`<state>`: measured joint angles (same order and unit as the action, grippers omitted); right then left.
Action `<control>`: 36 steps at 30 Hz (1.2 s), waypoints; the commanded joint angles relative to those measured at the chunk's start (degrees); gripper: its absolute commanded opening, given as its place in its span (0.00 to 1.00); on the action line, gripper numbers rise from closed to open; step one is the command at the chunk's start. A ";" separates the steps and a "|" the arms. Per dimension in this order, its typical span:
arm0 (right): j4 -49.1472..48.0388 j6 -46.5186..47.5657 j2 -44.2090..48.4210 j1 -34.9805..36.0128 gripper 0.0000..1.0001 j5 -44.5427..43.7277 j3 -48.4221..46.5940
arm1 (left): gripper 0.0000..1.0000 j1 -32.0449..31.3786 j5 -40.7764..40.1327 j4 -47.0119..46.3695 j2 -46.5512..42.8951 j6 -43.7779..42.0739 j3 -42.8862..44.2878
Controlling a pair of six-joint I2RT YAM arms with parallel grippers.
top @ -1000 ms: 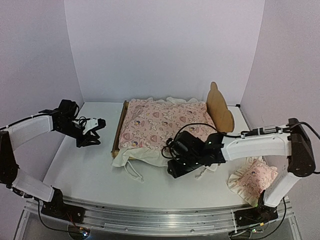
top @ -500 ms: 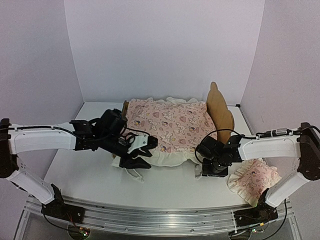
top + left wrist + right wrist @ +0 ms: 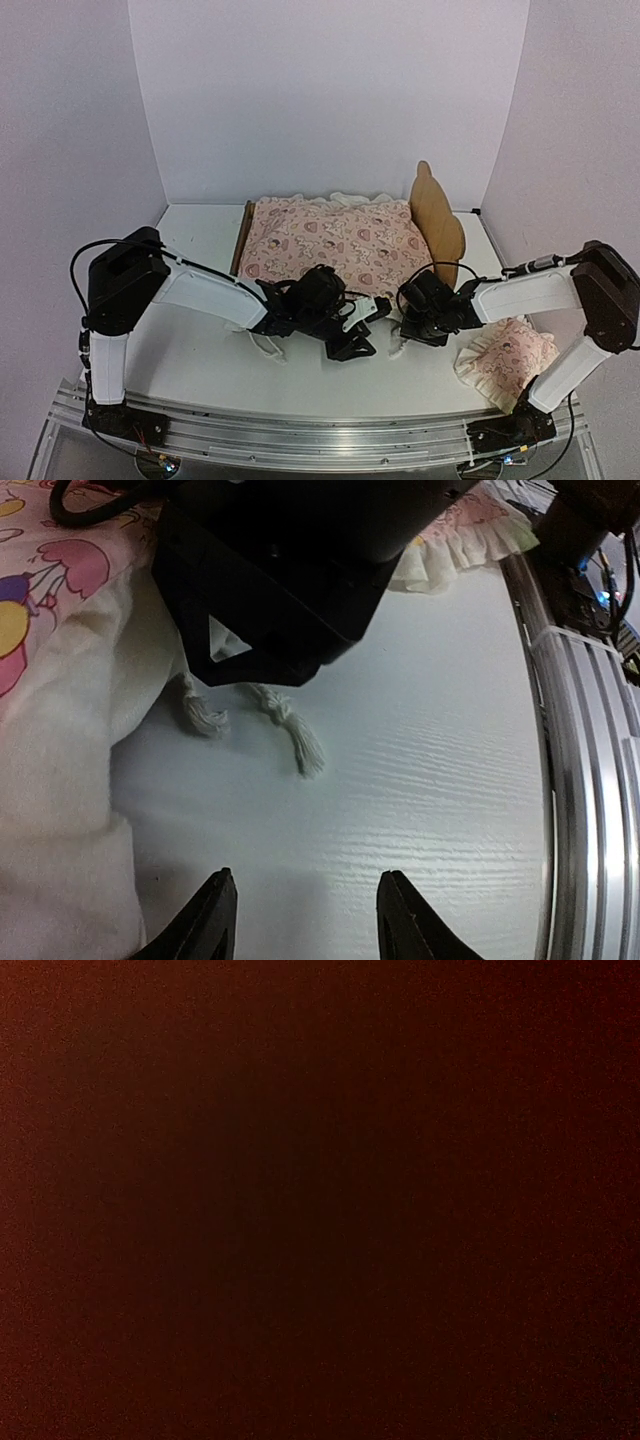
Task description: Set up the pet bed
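Pet bed (image 3: 437, 215) at table (image 3: 190, 345) rear, pink cover (image 3: 330, 245) spread over frame. Pillow (image 3: 508, 358) on table at R, not placed. L gripper (image 3: 366, 328) at cover's front edge, jaws apart, empty. R gripper (image 3: 412, 325) adjacent; wrist cam dark, jaws part open.

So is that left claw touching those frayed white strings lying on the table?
Apart. The left wrist view shows the left gripper open, with a stretch of bare table between its fingertips and the strings.

Left claw (image 3: 365, 328) now nearer right claw (image 3: 408, 325).
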<state>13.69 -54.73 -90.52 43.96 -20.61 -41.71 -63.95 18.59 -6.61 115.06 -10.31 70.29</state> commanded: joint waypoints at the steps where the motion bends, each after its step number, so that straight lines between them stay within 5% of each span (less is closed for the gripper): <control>1: -1.69 2.17 -4.02 -1.88 0.37 5.85 0.26 | 0.50 -0.41 -5.55 -5.36 5.12 4.20 7.28; 5: 0.83 5.17 -3.75 -2.04 0.18 5.98 1.21 | 0.49 -1.12 -10.12 -6.46 8.98 5.19 10.46; 12: 7.26 10.28 -2.57 -2.04 0.25 8.44 -1.15 | 0.50 -1.55 -16.34 -5.87 16.76 6.62 18.41; 21: 11.37 9.65 11.64 -2.04 0.34 7.34 0.20 | 0.50 -2.36 -20.20 -5.07 22.96 7.84 24.01; 26: 11.70 7.92 14.03 -2.04 0.38 8.55 1.59 | 0.37 -2.39 -21.87 -4.29 24.40 7.62 24.31; 33: 9.09 3.86 12.82 -2.01 0.46 11.61 3.04 | 0.00 -2.40 -19.39 -1.96 25.19 8.17 23.81; 36: 5.46 1.35 11.61 -1.49 0.55 12.01 4.15 | 0.00 -2.33 -18.90 -0.19 24.46 7.87 24.15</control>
<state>23.49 -49.30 -77.56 41.79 -10.54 -38.58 -66.73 -1.48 -11.49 138.19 -2.94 92.90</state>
